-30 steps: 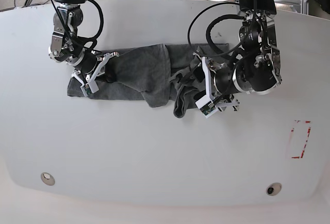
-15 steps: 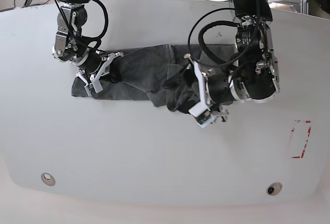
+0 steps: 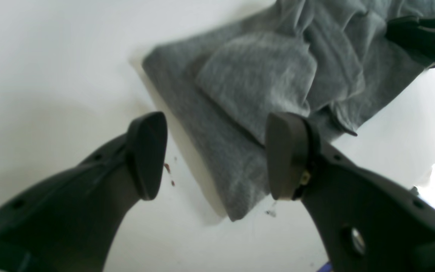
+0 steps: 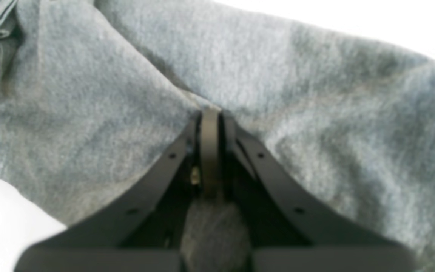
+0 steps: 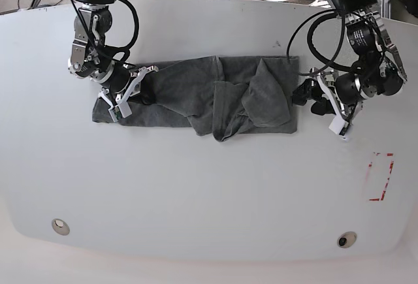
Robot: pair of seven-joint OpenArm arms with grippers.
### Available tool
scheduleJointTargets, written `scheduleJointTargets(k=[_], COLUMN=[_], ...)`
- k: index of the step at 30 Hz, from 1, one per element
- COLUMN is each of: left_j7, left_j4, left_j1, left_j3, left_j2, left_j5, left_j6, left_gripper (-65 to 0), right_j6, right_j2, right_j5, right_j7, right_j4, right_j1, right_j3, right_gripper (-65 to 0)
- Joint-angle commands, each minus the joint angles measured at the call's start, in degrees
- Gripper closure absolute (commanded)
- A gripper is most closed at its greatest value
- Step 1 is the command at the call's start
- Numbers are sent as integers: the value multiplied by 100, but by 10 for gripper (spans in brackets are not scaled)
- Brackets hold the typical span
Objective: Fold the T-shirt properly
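One T-shirt (image 5: 196, 98) lies lengthwise left to right

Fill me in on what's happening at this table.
A two-armed robot is folding a grey T-shirt on a white table. The right gripper is shut on the shirt's end. The left gripper hangs open just off the other end, holding nothing. The shirt lies as a rumpled band, not yet neatly folded.
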Motion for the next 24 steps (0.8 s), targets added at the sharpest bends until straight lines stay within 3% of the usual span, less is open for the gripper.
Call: scheduleJointTargets(k=[1, 24], left_j7=[-160, -160], left_j4=[-167, -457], left_j1=[-130, -270], left_j3=[-2, 983], left_j2=[-35, 413], left_j5=[-196, -196], left_j6=[-8, -8], left_gripper=[-383, -383], right_j6=[-32, -32], right_j2=[22, -74], right_j5=[-283, -283], right_j7=[-354, -354], right_j4=[-12, -3], right_j1=[-45, -27], right_j3=[-16, -16], right_gripper=[-24, -22])
